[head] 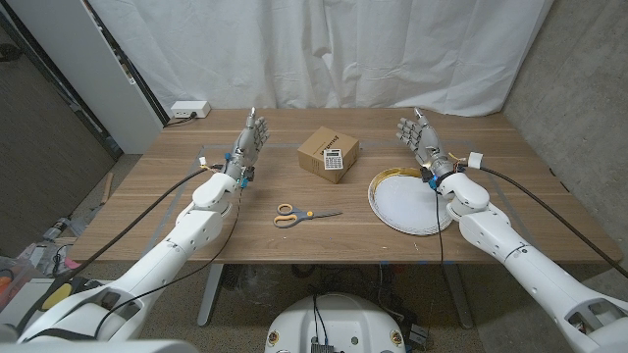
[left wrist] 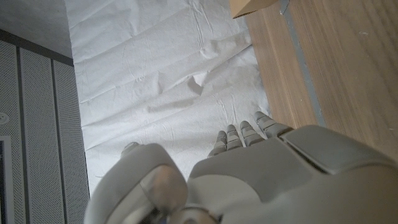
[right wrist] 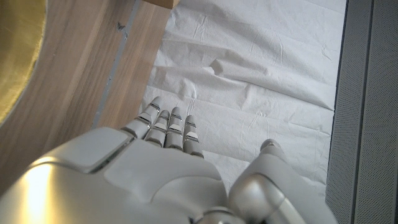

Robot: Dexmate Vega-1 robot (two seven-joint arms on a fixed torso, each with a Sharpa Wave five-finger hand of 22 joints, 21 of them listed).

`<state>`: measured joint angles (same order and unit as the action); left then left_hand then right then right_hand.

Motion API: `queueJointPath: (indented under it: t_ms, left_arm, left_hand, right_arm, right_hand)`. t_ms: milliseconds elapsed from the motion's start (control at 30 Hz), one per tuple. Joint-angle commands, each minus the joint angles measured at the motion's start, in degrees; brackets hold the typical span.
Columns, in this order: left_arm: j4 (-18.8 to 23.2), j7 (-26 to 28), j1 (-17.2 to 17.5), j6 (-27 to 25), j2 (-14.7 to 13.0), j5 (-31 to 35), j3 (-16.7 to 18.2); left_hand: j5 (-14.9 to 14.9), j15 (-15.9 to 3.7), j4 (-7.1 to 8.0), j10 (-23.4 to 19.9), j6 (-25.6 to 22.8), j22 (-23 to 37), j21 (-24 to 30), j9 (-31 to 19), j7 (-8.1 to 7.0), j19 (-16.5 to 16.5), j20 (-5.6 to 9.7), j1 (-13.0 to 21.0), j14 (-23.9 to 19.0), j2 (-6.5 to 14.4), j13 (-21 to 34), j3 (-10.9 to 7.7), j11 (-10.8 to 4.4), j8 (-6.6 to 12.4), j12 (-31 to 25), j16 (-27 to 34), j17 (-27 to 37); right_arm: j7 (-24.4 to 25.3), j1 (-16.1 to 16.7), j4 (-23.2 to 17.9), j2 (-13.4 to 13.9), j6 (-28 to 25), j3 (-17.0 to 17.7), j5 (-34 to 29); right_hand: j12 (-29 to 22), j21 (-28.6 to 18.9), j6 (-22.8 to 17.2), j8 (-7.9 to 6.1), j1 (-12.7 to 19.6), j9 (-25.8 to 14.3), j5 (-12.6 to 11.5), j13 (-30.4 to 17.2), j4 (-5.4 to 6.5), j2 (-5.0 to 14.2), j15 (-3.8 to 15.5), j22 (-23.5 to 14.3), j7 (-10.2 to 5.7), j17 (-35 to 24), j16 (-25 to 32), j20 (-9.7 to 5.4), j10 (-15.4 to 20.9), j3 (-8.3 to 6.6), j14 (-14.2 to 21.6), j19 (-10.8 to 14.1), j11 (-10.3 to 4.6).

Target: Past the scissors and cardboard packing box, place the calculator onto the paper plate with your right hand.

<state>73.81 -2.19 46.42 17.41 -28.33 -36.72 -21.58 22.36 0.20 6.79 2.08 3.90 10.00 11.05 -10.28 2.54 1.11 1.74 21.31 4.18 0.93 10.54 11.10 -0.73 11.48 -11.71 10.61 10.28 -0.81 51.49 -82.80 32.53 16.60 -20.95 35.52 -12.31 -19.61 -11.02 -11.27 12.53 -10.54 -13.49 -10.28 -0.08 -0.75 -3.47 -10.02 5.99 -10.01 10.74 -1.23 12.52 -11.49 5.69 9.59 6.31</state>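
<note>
A small grey calculator (head: 334, 161) lies on top of the cardboard packing box (head: 320, 149) at the table's middle back. Scissors (head: 302, 215) with yellow handles lie in front of the box. The white paper plate (head: 404, 204) with a gold rim sits to the right; its gold edge (right wrist: 15, 56) shows in the right wrist view. My right hand (head: 419, 138) is raised behind the plate, open, fingers level, holding nothing. My left hand (head: 248, 144) is raised left of the box, open and empty. A corner of the box (left wrist: 249, 6) shows in the left wrist view.
A white power strip (head: 189, 110) lies at the back left corner of the wooden table (head: 196, 235). A white curtain (head: 324, 49) hangs behind the table. Cables run along both arms.
</note>
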Motion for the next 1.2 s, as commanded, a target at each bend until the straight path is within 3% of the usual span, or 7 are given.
queueJointPath:
  t_ms: [33, 333, 800, 1200]
  left_arm:
    - [1.23, 0.26, 0.71, -0.57, -0.79, 0.22, -0.03]
    - [3.91, 0.94, 2.35, -2.26, -2.52, -0.39, 0.71]
    - [4.17, 0.4, 3.14, -1.43, -2.8, -0.76, 1.09]
    - [5.09, 0.72, 4.32, -1.05, -2.83, -1.07, 1.31]
  left_hand:
    - [0.22, 0.05, -0.47, -0.46, -0.54, 0.14, 0.29, -0.3, 0.13, -0.1, 1.81, 0.2, -0.45, 0.58, 0.1, 0.16, -0.01, 0.26, -0.27, 0.37, 0.06]
    - [0.18, 0.08, -0.59, -0.93, -1.03, 0.14, 0.35, -0.3, 0.08, -0.29, 1.78, 0.63, -0.71, 1.03, 0.11, 0.07, 0.25, 0.36, -0.37, 0.38, 0.06]
    - [0.1, 0.14, -0.73, -1.07, -1.25, 0.14, 0.41, -0.31, 0.21, -0.53, 1.79, 1.13, -1.06, 1.51, 0.11, 0.0, 0.18, 0.32, -0.31, 0.4, 0.06]
    - [0.0, 0.22, -0.84, -1.28, -1.57, 0.14, 0.39, -0.32, 0.3, -0.56, 1.72, 1.5, -1.19, 1.83, 0.12, 0.0, 0.15, 0.33, -0.3, 0.35, 0.06]
  right_arm:
    - [0.91, 2.92, -4.49, 1.5, 0.93, 0.38, -1.08]
    - [1.91, 5.4, -8.43, 2.57, 1.16, 0.64, -1.82]
    - [2.92, 8.32, -11.05, 2.41, 4.91, 0.97, -3.83]
    - [2.78, 9.78, -14.41, 3.86, 3.77, 1.36, -3.79]
  right_hand:
    - [-0.54, 0.36, -1.09, -0.42, 1.13, -0.28, 0.35, -0.21, -0.42, 0.07, 0.04, -0.07, -0.26, -0.19, 0.4, -0.14, 1.18, -0.18, 1.12, 0.79, 0.08]
    - [-0.68, 0.65, -2.04, -0.64, 1.79, -0.31, 0.68, -0.24, -0.89, 0.31, 0.78, -0.11, -1.33, -0.19, 0.42, -0.36, 1.85, -0.33, 1.79, 1.45, -1.04]
    - [-0.96, 0.82, -3.18, -0.87, 2.71, -0.34, 0.98, -0.26, -1.51, 0.66, 1.17, -0.15, -1.85, -0.17, 0.51, -0.56, 2.99, -0.59, 2.82, 2.58, -1.36]
    - [-1.0, 0.97, -3.65, -0.89, 3.2, -0.37, 1.25, -0.28, -1.84, 0.94, 1.29, -0.18, -2.03, -0.18, 0.57, -0.56, 3.41, -0.76, 3.53, 3.19, -1.47]
